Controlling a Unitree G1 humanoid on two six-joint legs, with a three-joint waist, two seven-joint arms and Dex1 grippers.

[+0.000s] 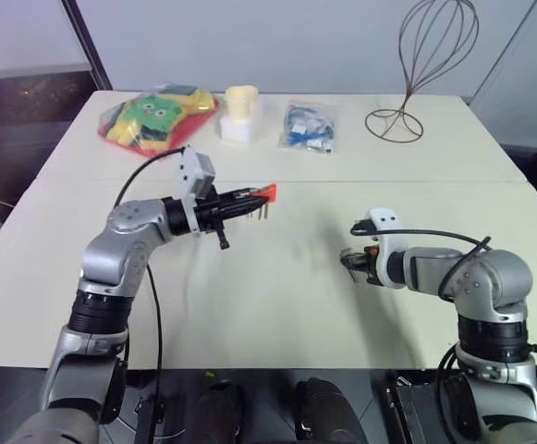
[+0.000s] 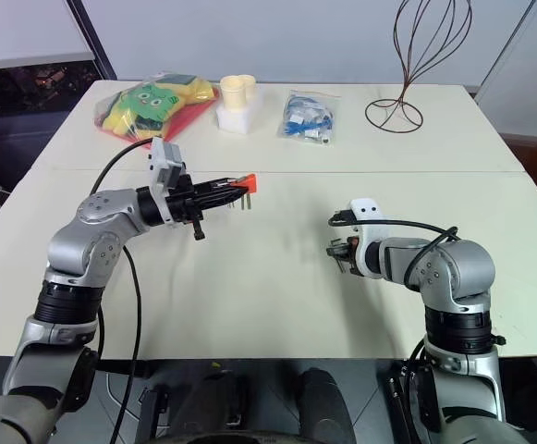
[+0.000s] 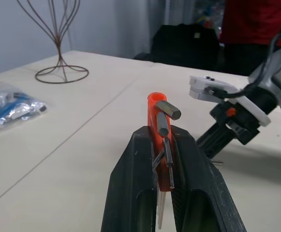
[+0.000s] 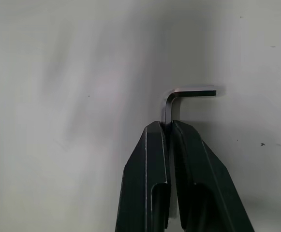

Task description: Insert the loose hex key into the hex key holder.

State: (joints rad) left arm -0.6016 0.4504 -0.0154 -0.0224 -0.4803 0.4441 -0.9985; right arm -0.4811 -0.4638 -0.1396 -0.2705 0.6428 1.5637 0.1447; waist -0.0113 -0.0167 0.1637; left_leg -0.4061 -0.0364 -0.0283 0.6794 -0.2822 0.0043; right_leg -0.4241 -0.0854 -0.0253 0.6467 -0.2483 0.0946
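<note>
My left gripper (image 1: 252, 200) is shut on the orange hex key holder (image 1: 266, 192) and keeps it above the table left of centre, pointing toward the right. In the left wrist view the hex key holder (image 3: 155, 126) stands between the black fingers with short grey keys sticking out of it. Over on the right, my right gripper (image 1: 353, 263) points down at the tabletop. The right wrist view has its fingers shut on the long leg of the loose hex key (image 4: 179, 99), whose short bent end sticks out sideways just past the tips, close over the table.
At the table's back edge lie a colourful bagged toy (image 1: 157, 116), a cream cup on a white block (image 1: 239, 115) and a clear bag of blue parts (image 1: 309, 127). A wire stand (image 1: 414, 69) rises at the back right. A seam (image 1: 388, 181) crosses the tabletop.
</note>
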